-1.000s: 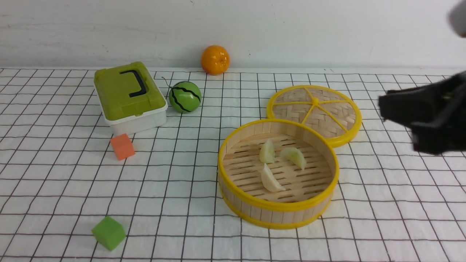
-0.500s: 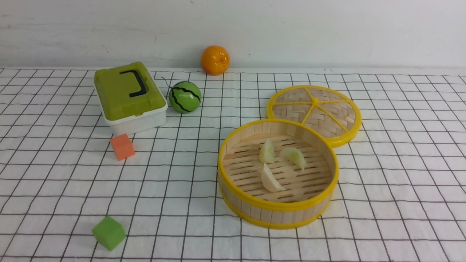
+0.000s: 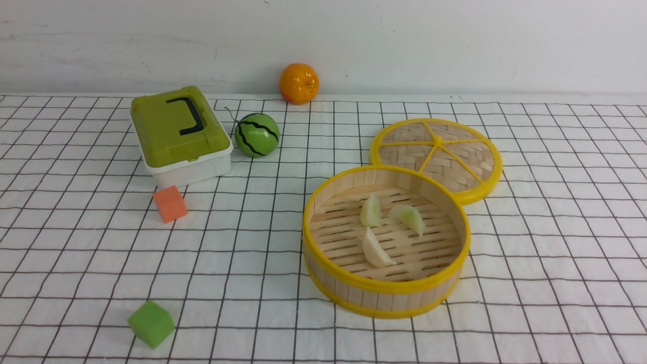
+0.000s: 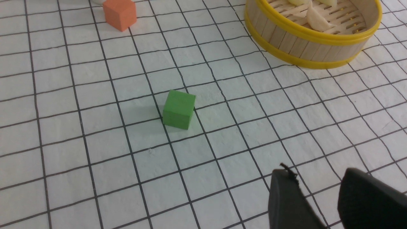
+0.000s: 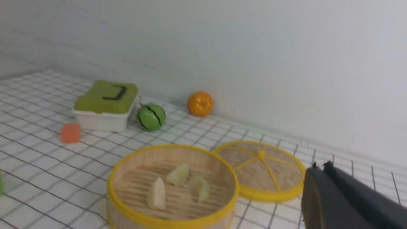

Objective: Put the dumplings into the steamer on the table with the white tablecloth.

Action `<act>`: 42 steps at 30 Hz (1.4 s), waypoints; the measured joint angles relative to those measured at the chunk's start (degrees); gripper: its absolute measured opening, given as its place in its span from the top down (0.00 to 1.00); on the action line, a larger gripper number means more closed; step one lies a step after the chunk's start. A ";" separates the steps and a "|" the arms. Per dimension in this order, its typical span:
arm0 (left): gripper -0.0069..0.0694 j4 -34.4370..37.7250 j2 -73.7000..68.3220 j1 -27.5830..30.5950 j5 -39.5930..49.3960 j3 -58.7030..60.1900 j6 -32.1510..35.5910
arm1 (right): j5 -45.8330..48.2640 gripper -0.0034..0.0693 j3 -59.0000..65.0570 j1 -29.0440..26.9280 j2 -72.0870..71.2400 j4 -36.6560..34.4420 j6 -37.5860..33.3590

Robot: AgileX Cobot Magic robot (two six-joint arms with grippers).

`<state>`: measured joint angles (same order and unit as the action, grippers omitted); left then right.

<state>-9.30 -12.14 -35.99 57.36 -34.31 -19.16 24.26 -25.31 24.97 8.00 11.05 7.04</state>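
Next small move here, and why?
Likely just retract and stop: all three dumplings lie inside the steamer, none on the tablecloth; the left gripper and right gripper hold nothing.

Left gripper [image 4: 319,179]: the jaws are two matte black pieces with smooth faces and rounded, tapering tips. One tip carries a small frayed black wisp at its edge. The surfaces look plain and evenly dark.

Right gripper [image 5: 320,166]: the jaws are likewise matte black, long and wedge-shaped, with softly rounded edges, slightly blurred. Each ends in a small raised nub at the tip. A thin seam runs between the two pieces.
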 joint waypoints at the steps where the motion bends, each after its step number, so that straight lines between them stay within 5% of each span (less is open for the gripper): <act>1: 0.60 0.00 0.00 0.00 0.00 0.00 0.00 | -0.81 0.98 2.94 -3.54 0.00 0.06 0.84; 9: 0.60 0.00 0.00 0.00 0.00 0.00 0.00 | -16.27 0.98 19.22 -23.21 -2.26 -8.86 0.81; 14: 0.60 0.00 0.00 0.00 -0.05 0.00 0.00 | -17.02 0.98 26.45 -27.67 -6.88 -9.84 0.63; 25: 0.60 0.00 0.00 0.00 -0.04 0.00 0.00 | -3.45 0.98 26.64 -28.23 -8.60 -8.04 0.45; 42: 0.60 0.00 0.00 0.00 -0.04 0.00 0.00 | -2.34 0.97 26.40 -28.28 -8.60 -7.90 0.43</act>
<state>-9.30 -12.14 -35.99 57.32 -34.31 -19.16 21.92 1.10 -3.31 -0.60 3.15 7.47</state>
